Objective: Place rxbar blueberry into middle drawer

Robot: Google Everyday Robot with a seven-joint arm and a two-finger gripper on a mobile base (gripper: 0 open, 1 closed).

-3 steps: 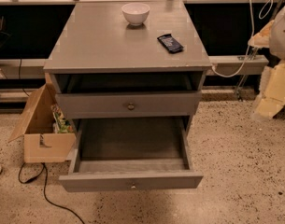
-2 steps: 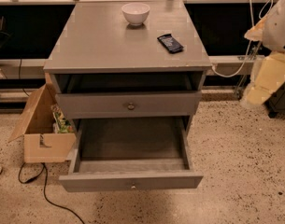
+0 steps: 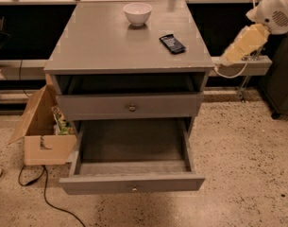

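Observation:
The rxbar blueberry, a small dark shiny bar, lies flat on the right side of the grey cabinet top. The middle drawer is pulled out wide, its plain grey inside bare, with a pale knob on its front. My gripper is at the end of the pale arm coming down from the upper right. It hangs just off the cabinet's right edge, to the right of the bar and apart from it.
A white bowl stands at the back of the cabinet top. A closed drawer front with a bronze knob sits above the open drawer. A cardboard box stands on the floor at the left, with a cable beside it. A ledge runs behind the arm.
My arm has swung farther back, staying at about the same height. The bar, bowl and drawers have not moved.

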